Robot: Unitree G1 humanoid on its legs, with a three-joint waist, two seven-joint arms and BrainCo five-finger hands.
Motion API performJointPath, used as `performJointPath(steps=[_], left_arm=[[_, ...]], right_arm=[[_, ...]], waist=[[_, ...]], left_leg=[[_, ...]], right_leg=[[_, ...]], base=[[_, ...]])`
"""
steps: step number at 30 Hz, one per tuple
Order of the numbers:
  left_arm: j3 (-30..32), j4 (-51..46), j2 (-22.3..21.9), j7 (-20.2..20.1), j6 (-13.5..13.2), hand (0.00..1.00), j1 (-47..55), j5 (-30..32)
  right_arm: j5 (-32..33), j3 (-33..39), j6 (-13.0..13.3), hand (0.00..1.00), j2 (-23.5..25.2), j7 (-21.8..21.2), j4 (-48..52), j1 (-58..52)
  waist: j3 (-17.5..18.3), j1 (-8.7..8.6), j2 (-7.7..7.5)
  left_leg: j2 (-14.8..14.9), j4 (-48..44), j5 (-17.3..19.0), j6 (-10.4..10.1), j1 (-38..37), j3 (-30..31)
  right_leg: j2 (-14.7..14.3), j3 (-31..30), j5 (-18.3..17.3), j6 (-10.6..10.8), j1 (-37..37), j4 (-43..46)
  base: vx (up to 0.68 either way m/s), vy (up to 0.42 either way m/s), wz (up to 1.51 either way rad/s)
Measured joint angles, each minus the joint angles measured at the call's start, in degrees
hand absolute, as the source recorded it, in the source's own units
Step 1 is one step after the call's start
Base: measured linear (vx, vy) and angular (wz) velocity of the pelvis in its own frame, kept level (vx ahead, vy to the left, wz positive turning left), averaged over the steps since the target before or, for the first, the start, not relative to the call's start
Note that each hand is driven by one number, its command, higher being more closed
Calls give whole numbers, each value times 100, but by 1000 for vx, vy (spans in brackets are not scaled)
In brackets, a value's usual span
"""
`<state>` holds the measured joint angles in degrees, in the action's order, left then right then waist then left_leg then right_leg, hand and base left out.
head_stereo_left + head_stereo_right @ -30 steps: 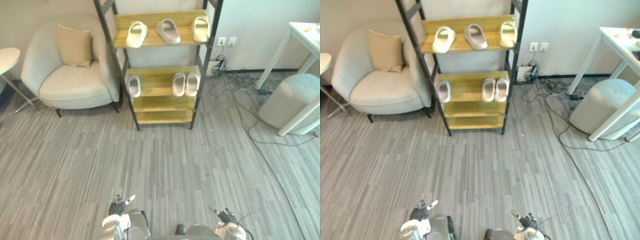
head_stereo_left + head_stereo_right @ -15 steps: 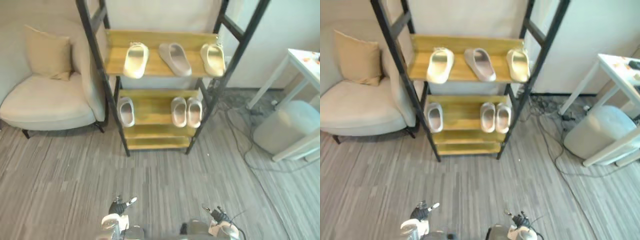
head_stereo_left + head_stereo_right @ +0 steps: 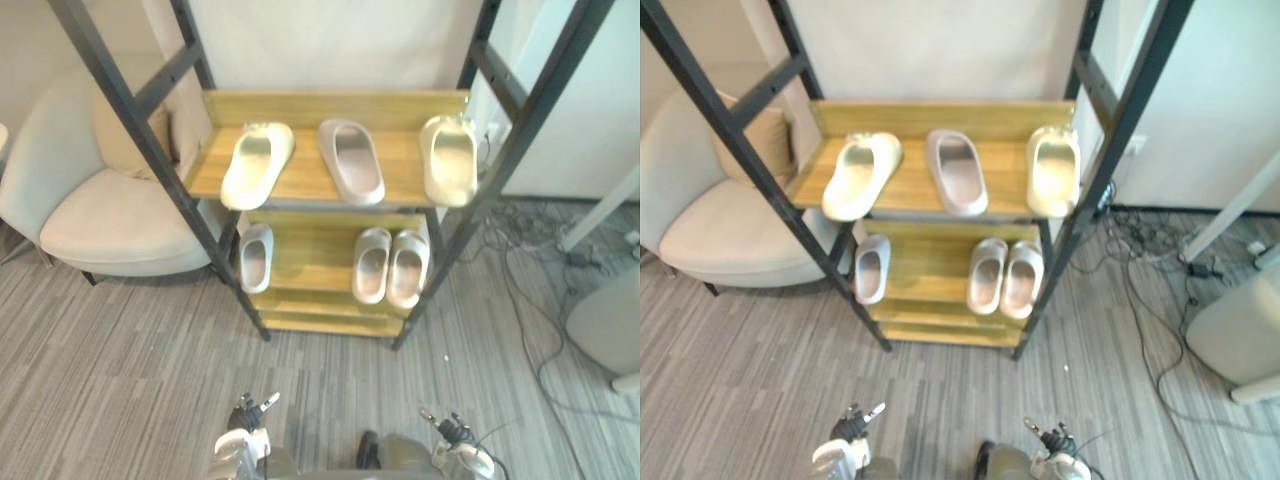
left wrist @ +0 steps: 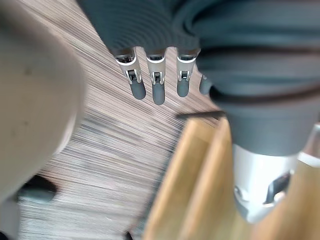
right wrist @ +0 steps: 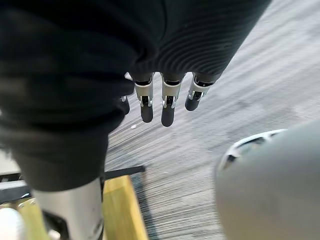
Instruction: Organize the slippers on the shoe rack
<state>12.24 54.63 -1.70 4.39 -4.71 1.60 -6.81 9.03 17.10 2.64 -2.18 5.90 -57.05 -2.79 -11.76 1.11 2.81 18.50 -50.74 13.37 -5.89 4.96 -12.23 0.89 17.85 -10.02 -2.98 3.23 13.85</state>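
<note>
A cream armchair (image 3: 100,215), padded and rounded, stood at the left on grey striped carpet (image 3: 120,360), and low down the left hand (image 3: 247,417) hung free, its fingers (image 4: 157,90) straight and holding nothing. The shoe rack (image 3: 305,172) came next, black angled metal posts carrying flat shelves of yellowish wood. On its top shelf lay an off-white slipper (image 3: 255,165) turned aslant, a grey-beige slipper (image 3: 352,160) in the middle and another pale slipper (image 3: 450,160) by the right post, all well apart. On the shelf below, a lone slipper (image 3: 256,257) sat at the left and a matched pair (image 3: 372,265) lay side by side, touching, at the right (the tidiest of the lot). All seemed one-piece moulded foam slides, smooth, matte and thick-soled, so I judged them light, springy and hard to damage, though apt to skid on the wood if nudged; the broad strap over the toes, or a pinch across the sole's sidewall, offered the surest hold. The right hand (image 3: 452,432) hung empty too, fingers (image 5: 168,107) loosely extended. Further right, dark cables (image 3: 530,290) trailed over the carpet towards a pale round pouf (image 3: 610,325)
</note>
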Motion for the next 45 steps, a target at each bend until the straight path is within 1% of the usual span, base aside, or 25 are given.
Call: performJointPath(steps=[2, 3, 4, 5, 7, 8, 10, 12, 14, 15, 16, 17, 18, 19, 20, 21, 23, 24, 25, 27, 29, 32, 34, 37, 45], left_arm=[[-39, -5, -18, -3, 4, 0, -52, 0], [-39, -4, -19, -2, 4, 0, -57, 0], [-57, 9, -19, -1, 3, 0, -82, 1], [-94, 51, -33, -1, -3, 0, -85, 0], [-92, 80, 33, 2, -4, 0, -122, 0], [-95, 113, 128, -2, -2, 0, -119, 1], [-99, 134, 243, -2, 6, 0, -120, 7], [-148, 188, 287, -3, 5, 0, -116, 7], [-225, 235, 316, -9, 3, 0, -88, 8], [-269, 249, 322, -10, 4, 0, -88, 8], [-304, 268, 316, -9, 1, 0, -94, 8], [-333, 287, 312, -11, 1, 0, -93, 6], [-469, 323, 358, -12, 1, 0, -69, 5], [-476, 326, 372, -12, 1, 0, -68, 5], [-477, 344, 419, -10, 10, 0, -56, 7], [-478, 337, 444, -9, 6, 0, -29, 9], [-477, 336, 456, -9, -1, 0, -29, 9], [-476, 327, 516, -8, 1, 0, -11, 47], [-463, 371, 483, -2, 12, 0, -13, 73], [-452, 399, 417, -2, 2, 0, -3, 115], [-433, 474, 372, -5, 12, 0, 79, 119], [-437, 538, 404, -19, 3, 0, 120, 139], [-528, 596, 475, -27, 11, 0, 117, 193], [-720, 729, 621, -91, 15, 0, 101, 220], [-967, 791, 677, -80, 12, 0, 54, 229]], right_arm=[[7, 8, -50, 0, -1, 18, -2, 1], [9, 11, -50, 0, 0, 20, -2, 2], [9, 24, -55, 0, 10, 31, -9, 3], [8, 59, -57, 0, -8, 33, -11, 0], [7, 73, -91, 0, 52, 50, -17, -10], [2, 73, -86, 0, 165, 52, -5, -37], [-2, 78, -86, 0, 282, 57, -10, -77], [-13, 75, -84, 0, 300, 55, -9, -85], [-22, 61, -82, 0, 270, 46, -6, -68], [-37, 32, -87, 0, 265, 31, -15, -57], [-49, 2, -92, 0, 239, 24, -11, -63], [-62, -8, -94, 0, 206, 18, -12, -67], [-43, 4, -77, 0, 164, 8, 39, -89], [-40, 4, -74, 0, 168, 7, 40, -91], [-39, 2, -58, 0, 176, 1, 41, -122], [-44, -44, -37, 0, 199, 1, 68, -164], [-44, -151, -32, 0, 200, -4, 99, -197], [-48, -167, -43, 0, 236, -11, 66, -223], [-33, -143, -40, 0, 232, -31, -24, -200], [-37, -131, -43, 0, 176, -29, -46, -217], [-44, -72, -42, 0, 122, -30, -92, -213], [-46, -23, -46, 0, 111, -30, -273, -172], [-45, -16, -43, 0, 105, -32, -292, -179], [-43, -34, -38, 0, 108, -32, -308, -175], [-13, -218, 33, 0, 88, -19, -330, -177]], waist=[[7, 32, -15], [5, 32, -19], [-14, 42, -49], [-1, 51, -12], [-7, 75, -136], [19, 75, -309], [63, 94, -472], [86, 111, -512], [115, 118, -481], [108, 127, -468], [93, 119, -435], [76, 113, -392], [77, 103, -371], [80, 99, -385], [68, 73, -388], [116, 32, -453], [139, 35, -489], [221, 38, -623], [288, 36, -608], [348, 39, -518], [402, 42, -343], [408, 56, -355], [440, 58, -371], [439, 60, -435], [443, 52, -438]], left_leg=[[-207, 1477, 78, -48, 165, -234], [-250, 1675, 73, -52, 168, -231], [-526, 2749, -140, -43, 81, -146], [-763, 3675, -970, -43, -38, -39], [-909, 3810, -999, 14, -237, -75], [-1021, 3953, -969, 57, -373, -168], [-1154, 4005, -941, 104, -487, -294], [-1233, 4035, -907, 157, -621, -351], [-1323, 4201, -836, 224, -791, -484], [-1398, 4228, -687, 244, -831, -511], [-1417, 4228, -604, 318, -838, -539], [-1411, 4228, -577, 321, -850, -552], [-1435, 4229, -492, 303, -947, -568], [-1442, 4229, -484, 311, -972, -560], [-1449, 4227, -456, 315, -1046, -505], [-1418, 4230, -444, 305, -1105, -342], [-1404, 4230, -449, 294, -1075, -148], [-1521, 4228, -473, 240, -982, -77], [-1513, 4229, -493, 166, -961, 65], [-1431, 4267, -566, 118, -958, 102], [-1293, 4412, -609, 25, -1118, 171], [-1166, 4536, -591, -20, -1290, 204], [-1159, 4573, -592, -21, -1316, 242], [-1217, 4579, -589, -16, -1316, 357], [-1372, 4579, -594, 31, -1311, 372]], right_leg=[[60, -80, 55, 77, 235, -318], [72, -92, 61, 88, 253, -332], [172, -164, 65, 153, 293, -348], [194, -276, 16, 293, 305, -348], [286, -413, 38, 444, 380, -403], [420, -458, 43, 492, 447, -471], [561, -526, 83, 560, 543, -551], [627, -630, 114, 609, 609, -600], [741, -743, 56, 697, 571, -480], [844, -807, -123, 891, 426, -147], [910, -890, -186, 970, 245, 235], [923, -929, -189, 977, 120, 531], [1027, -1061, -154, 977, -419, 1738], [1046, -1073, -140, 979, -481, 1914], [1105, -1136, -155, 899, -702, 2370], [1034, -1191, -360, 846, -727, 2344], [902, -1263, -394, 819, -701, 1694], [916, -1335, -17, 717, -663, 931], [929, -1226, -158, 755, -492, 603], [829, -1161, -136, 737, -472, 417], [608, -1066, -13, 675, -147, 2], [415, -1002, 155, 630, 235, -451], [378, -1000, 236, 618, 322, -616], [415, -1002, 364, 649, 430, -837], [545, -1050, 469, 709, 460, -1022]], base=[[277, 12, -13], [298, 96, -21], [341, 175, -25], [319, 175, -34], [213, 113, -22], [167, 111, -5], [182, 158, -9], [98, 98, -15], [49, 111, -34], [18, 99, -40], [-13, 78, -25], [-88, 105, -14], [-81, 109, -6], [-65, 97, 4], [10, 23, 33], [35, -8, 63], [43, -32, 61], [121, -122, 43], [155, -141, 38], [142, -102, 19], [178, -94, 10], [177, -74, 2], [114, -17, -4], [60, 27, 1], [-39, 39, -1]])
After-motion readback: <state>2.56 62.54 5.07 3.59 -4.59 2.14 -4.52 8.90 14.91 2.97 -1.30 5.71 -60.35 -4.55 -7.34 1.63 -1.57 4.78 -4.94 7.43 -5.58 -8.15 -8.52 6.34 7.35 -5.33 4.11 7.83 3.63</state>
